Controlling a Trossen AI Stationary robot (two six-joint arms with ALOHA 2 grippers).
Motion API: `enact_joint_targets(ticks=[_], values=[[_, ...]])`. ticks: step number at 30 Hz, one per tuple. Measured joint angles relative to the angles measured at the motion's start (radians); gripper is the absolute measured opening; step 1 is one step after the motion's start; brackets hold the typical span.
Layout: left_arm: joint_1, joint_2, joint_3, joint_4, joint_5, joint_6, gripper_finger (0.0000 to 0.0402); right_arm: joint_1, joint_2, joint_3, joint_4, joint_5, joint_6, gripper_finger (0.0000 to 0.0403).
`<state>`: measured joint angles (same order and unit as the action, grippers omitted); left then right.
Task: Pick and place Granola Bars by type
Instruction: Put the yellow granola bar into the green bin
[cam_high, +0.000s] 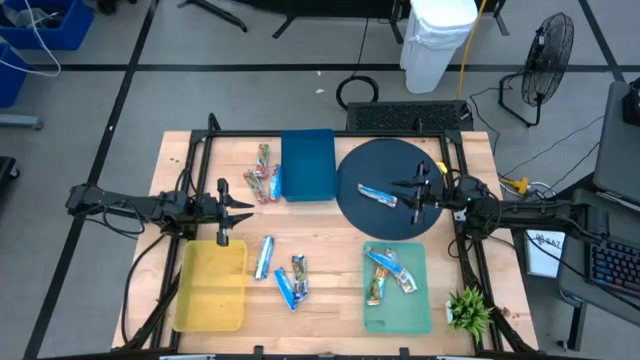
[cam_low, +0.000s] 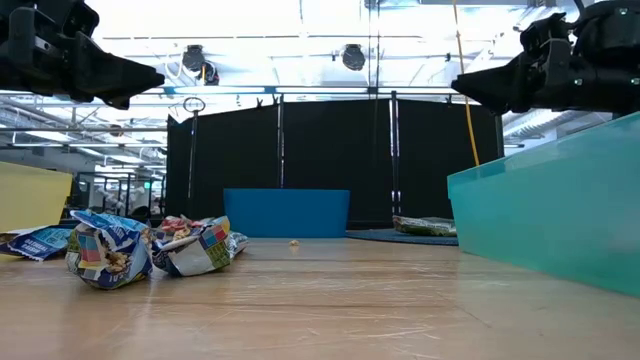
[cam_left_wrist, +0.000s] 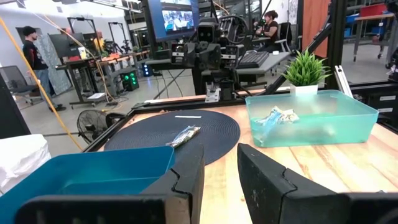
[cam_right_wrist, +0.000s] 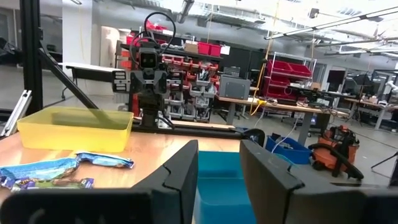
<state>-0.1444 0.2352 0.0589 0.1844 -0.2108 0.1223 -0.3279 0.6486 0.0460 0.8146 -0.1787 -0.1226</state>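
Note:
Granola bars lie in groups. One blue-white bar (cam_high: 378, 196) rests flat on the dark round mat (cam_high: 390, 150). A few bars (cam_high: 386, 270) lie in the green tray (cam_high: 398, 312). Blue-white bars (cam_high: 280, 270) lie on the wood, and reddish multicoloured ones (cam_high: 262, 176) sit beside the blue tray (cam_high: 307, 165). My left gripper (cam_high: 243, 207) hovers open above the table, just past the yellow tray (cam_high: 210, 290). My right gripper (cam_high: 404, 192) hovers open over the mat, next to the single bar (cam_left_wrist: 185, 135). In the low view both grippers (cam_low: 150, 78) (cam_low: 465, 85) are high off the table.
A metal frame (cam_high: 300, 134) borders the table. A small potted plant (cam_high: 468, 310) stands at the near right corner. Wood with a few bars on it lies between the yellow and green trays. People stand in the room behind (cam_left_wrist: 30, 50).

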Motion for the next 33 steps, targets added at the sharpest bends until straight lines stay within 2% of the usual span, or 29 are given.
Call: enact_joint_targets(ticks=[3, 6, 8, 12, 16, 20, 24, 28, 33], values=[[0.000, 0.000, 0.000, 0.000, 0.000, 0.000, 0.0102, 0.000, 0.009, 0.000, 0.000, 0.001, 0.009, 0.0109], [0.000, 0.000, 0.000, 0.000, 0.000, 0.000, 0.0102, 0.000, 0.020, 0.028, -0.014, 0.011, 0.107, 0.0108], [0.000, 0.000, 0.000, 0.000, 0.000, 0.000, 0.0102, 0.000, 0.034, 0.087, -0.116, 0.035, 0.157, 0.0105], [0.000, 0.000, 0.000, 0.000, 0.000, 0.000, 0.0102, 0.003, 0.077, 0.297, -0.402, 0.085, 0.129, 0.0097], [0.000, 0.000, 0.000, 0.000, 0.000, 0.000, 0.0102, 0.009, 0.184, 0.473, -0.662, 0.229, 0.073, 0.0088], [0.000, 0.000, 0.000, 0.000, 0.000, 0.000, 0.0102, 0.000, 0.295, 0.607, -0.869, 0.307, 0.029, 0.0059], [0.000, 0.000, 0.000, 0.000, 0.000, 0.000, 0.0102, -0.013, 0.381, 0.721, -1.113, 0.309, 0.007, 0.0010], [0.000, 0.000, 0.000, 0.000, 0.000, 0.000, 0.0102, -0.019, 0.450, 0.822, -1.273, 0.309, 0.061, 0.0003], [0.000, 0.000, 0.000, 0.000, 0.000, 0.000, 0.0102, -0.019, 0.520, 0.889, -1.353, 0.309, 0.100, 0.0001]])
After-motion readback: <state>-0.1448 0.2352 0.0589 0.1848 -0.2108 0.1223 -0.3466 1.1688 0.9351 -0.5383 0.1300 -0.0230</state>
